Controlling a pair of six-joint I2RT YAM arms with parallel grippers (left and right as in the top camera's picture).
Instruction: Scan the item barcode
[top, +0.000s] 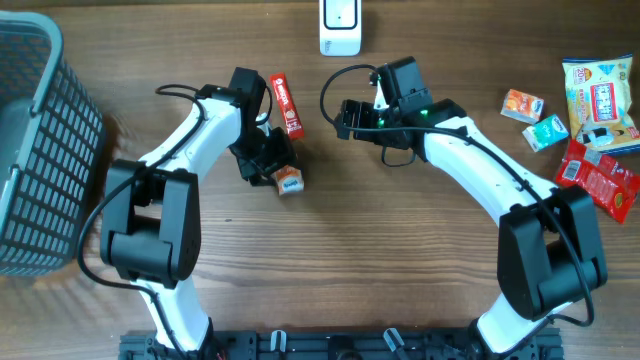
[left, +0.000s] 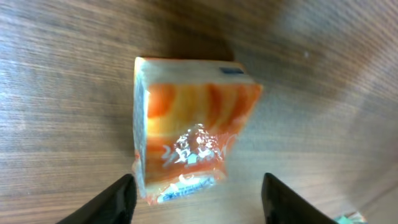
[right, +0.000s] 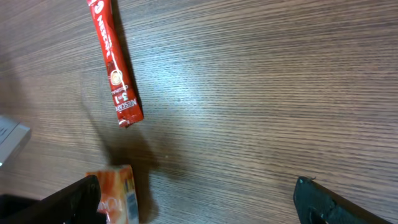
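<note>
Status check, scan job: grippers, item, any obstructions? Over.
Left gripper jaws open astride orange pack, on table. Right gripper jaws open, empty. Red sachet nearby, not touching pack.

Orange packet (right: 115, 193) — cut off below.

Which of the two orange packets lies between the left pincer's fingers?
The orange packet next to the red stick sachet, mid-table left; the other orange packet lies far right beside the teal packet.
</note>
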